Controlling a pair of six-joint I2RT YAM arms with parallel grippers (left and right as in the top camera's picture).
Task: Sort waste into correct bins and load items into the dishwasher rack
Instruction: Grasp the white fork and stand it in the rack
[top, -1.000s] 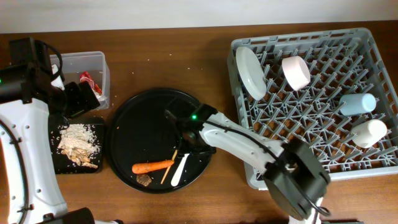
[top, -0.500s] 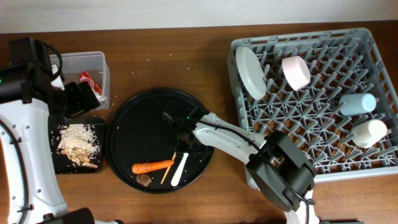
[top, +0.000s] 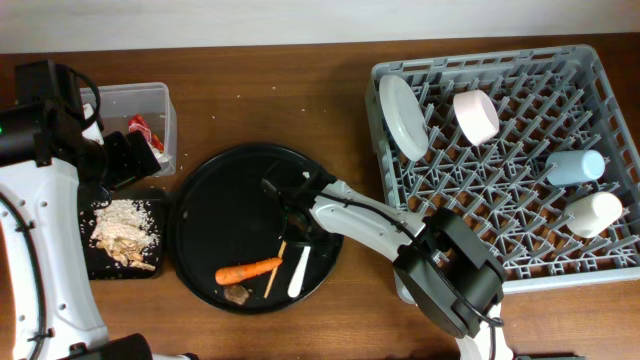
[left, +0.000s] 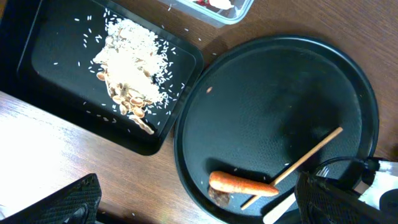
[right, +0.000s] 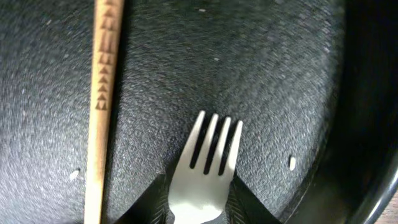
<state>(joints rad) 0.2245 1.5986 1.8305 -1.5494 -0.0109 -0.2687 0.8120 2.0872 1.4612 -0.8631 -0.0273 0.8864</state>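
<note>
My right gripper (top: 300, 228) is low over the large round black tray (top: 225, 205), its fingers (right: 199, 205) shut on the neck of the white plastic fork (right: 213, 155); the handle trails toward the front (top: 298, 272). An orange carrot (top: 247, 270) and a small brown bit (top: 236, 293) lie on the same tray. My left gripper (top: 125, 160) hovers open and empty (left: 199, 208) between the clear tub (top: 158, 100), holding the red wrapper (top: 140, 133), and the shallow black tray (top: 95, 262) with pale food scraps (top: 122, 225). The grey rack (top: 400, 265) holds the plate (top: 402, 115), pink bowl (top: 476, 116), blue cup (top: 575, 167) and cream cup (top: 592, 212).
A thin wooden stick (top: 276, 270) lies on the round tray between carrot and fork, and shows beside the fork's tines (right: 102, 106). Loose rice grains dot the black tray (left: 37, 74) and the table around it.
The fork's handle has swung to the right on the round tray. The carrot and brown bit have shifted a little toward the front. The left arm has not moved.
</note>
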